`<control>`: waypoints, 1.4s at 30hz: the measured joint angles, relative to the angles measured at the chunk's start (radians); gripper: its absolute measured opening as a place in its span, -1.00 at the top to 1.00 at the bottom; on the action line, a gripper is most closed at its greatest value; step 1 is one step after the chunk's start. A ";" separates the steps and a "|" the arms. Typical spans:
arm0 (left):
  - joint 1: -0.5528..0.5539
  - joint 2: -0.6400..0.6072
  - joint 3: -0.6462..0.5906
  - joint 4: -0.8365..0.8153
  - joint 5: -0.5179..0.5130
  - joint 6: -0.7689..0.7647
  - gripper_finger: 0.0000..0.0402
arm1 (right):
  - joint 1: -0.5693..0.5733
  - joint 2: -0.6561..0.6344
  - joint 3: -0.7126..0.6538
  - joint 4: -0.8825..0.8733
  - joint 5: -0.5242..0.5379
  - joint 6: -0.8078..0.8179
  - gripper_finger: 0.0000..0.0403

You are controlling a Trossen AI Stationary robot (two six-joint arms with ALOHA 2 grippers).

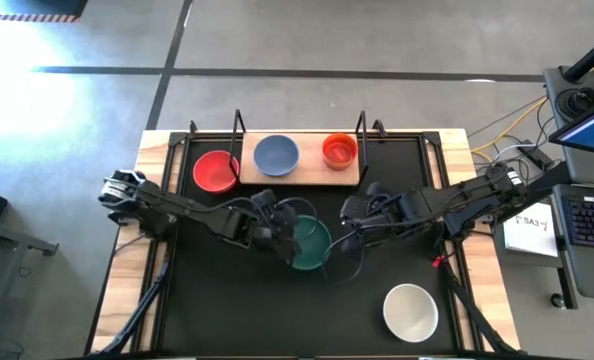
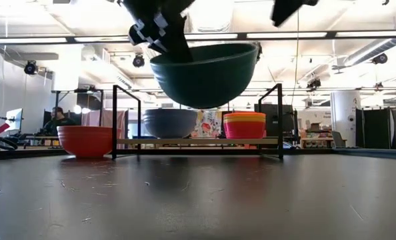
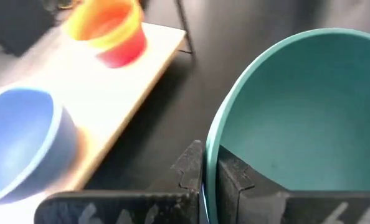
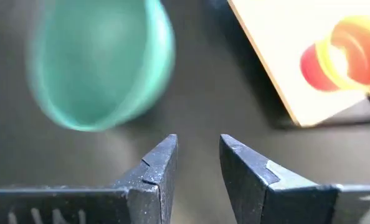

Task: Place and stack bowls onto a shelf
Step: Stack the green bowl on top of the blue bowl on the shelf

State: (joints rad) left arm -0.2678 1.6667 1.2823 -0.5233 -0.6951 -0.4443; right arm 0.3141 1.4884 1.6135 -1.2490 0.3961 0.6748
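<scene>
Teal bowl (image 2: 205, 73) hangs nearest the low camera, lifted clear of the black mat (image 1: 227, 310), filling the upper centre of that frame. Left gripper (image 1: 277, 232) holds it, fingers (image 3: 200, 177) closed on the rim, one inside and one outside the wall. In the high view the bowl sits at centre frame, just below the shelf (image 1: 307, 170).

Shelf lies toward the top of the high frame from the held bowl, its long axis running left to right. From where the bowl hangs, the blue-grey bowl (image 1: 276, 155) is almost straight up-frame, with the orange stack (image 1: 339, 151) up and to the right. The left arm already carries the load, so the move onto the shelf looks to be its own.

On the board stand the blue-grey bowl, empty, and the stack of small bowls, orange-red on top with yellow and magenta layers beneath. A red bowl (image 1: 215, 171) rests on the mat at the shelf's left end, outside the black upright, empty. A white bowl (image 1: 410, 311) sits alone at lower right, empty.

Right gripper (image 1: 351, 240) hovers just right of the teal bowl, fingers (image 4: 160, 168) narrowly apart, holding nothing.
</scene>
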 joint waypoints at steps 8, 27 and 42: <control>0.060 -0.005 0.000 -0.032 -0.048 0.091 1.00 | -0.025 0.002 0.000 0.087 0.023 -0.056 0.46; 0.673 -0.177 0.000 -0.052 0.153 0.301 1.00 | -0.099 -0.027 0.000 -0.183 0.011 0.024 0.46; 0.842 -0.072 0.000 -0.037 0.356 0.301 1.00 | -0.099 -0.034 0.000 -0.190 -0.013 0.021 0.46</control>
State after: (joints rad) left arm 0.5743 1.5950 1.2823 -0.5600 -0.3394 -0.1429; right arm 0.2153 1.4548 1.6135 -1.4387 0.3828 0.6960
